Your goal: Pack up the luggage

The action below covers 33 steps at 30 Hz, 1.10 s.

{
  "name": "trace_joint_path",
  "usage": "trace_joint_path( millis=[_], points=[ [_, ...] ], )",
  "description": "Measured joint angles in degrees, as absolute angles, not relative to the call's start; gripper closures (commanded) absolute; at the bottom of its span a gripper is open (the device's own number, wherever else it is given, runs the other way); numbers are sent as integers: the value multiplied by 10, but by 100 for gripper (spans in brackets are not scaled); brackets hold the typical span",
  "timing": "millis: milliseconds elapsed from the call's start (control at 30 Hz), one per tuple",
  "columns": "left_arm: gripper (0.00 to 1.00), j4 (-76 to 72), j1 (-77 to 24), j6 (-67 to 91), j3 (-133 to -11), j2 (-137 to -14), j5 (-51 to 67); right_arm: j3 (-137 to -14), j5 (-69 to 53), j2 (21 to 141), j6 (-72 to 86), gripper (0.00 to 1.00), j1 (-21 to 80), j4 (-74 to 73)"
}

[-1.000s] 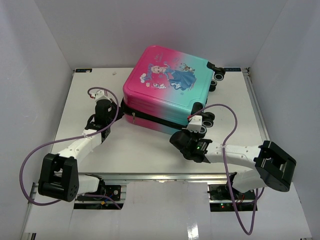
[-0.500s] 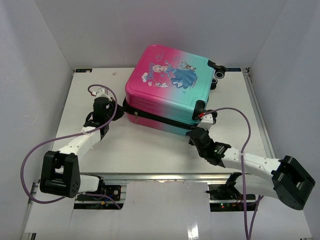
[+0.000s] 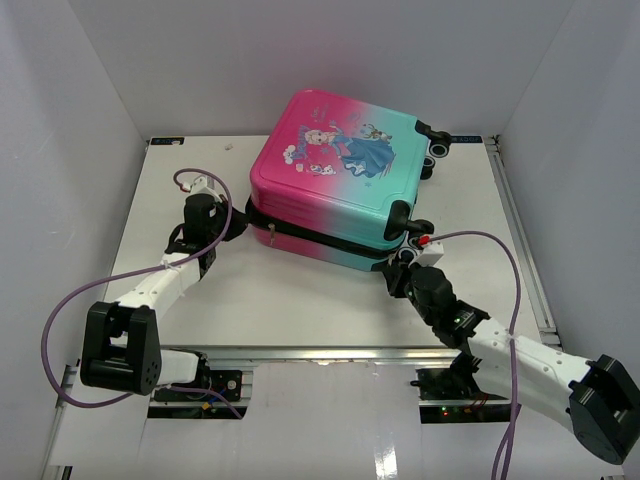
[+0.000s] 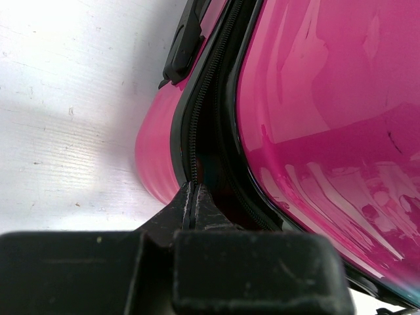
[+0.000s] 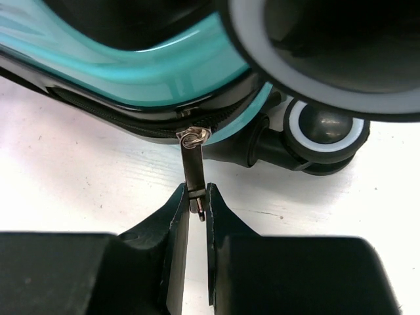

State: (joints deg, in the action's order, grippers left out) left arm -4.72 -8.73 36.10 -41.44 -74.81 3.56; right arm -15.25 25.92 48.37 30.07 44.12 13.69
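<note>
- Two pincers are at the suitcase (image 3: 335, 170), which lies flat with its printed side up at the far middle of the bench (image 3: 300, 300).
- The right pincer (image 5: 195, 200) pinches the zipper pull (image 5: 192, 172) beside a wheel (image 5: 326, 128).
- The left pincer (image 4: 194, 197) is pressed together, tips against the zipper seam (image 4: 197, 131) at the pink corner.
- Likely step: zipping shut. Next, draw the pull along the seam without slipping.

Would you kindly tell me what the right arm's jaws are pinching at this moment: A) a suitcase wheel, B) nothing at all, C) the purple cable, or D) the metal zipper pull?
D: the right wrist view shows the jaws closed on the thin metal zipper pull hanging from the zip of the luggage, with the wheel untouched beside it.
</note>
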Motion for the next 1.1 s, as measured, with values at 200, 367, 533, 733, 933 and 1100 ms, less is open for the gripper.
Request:
trace_joint_path(
  millis=[200, 367, 533, 733, 933, 1100],
  points=[
    [100, -47, -85, 362, -415, -748, 38, -138, 213, 490, 298, 92, 399, 169],
    [100, -47, -80, 364, -414, -748, 41, -136, 176, 495, 291, 92, 358, 184],
    [100, -47, -76, 365, -414, -748, 44, -112, 153, 447, 289, 92, 315, 193],
    [100, -46, -72, 365, -414, -748, 50, -109, 130, 446, 290, 92, 282, 198],
    [100, -47, -68, 365, -414, -748, 52, -141, 108, 512, 287, 92, 253, 208],
    [100, -46, -63, 364, -414, -748, 52, -166, 79, 551, 279, 92, 207, 228]
  ],
)
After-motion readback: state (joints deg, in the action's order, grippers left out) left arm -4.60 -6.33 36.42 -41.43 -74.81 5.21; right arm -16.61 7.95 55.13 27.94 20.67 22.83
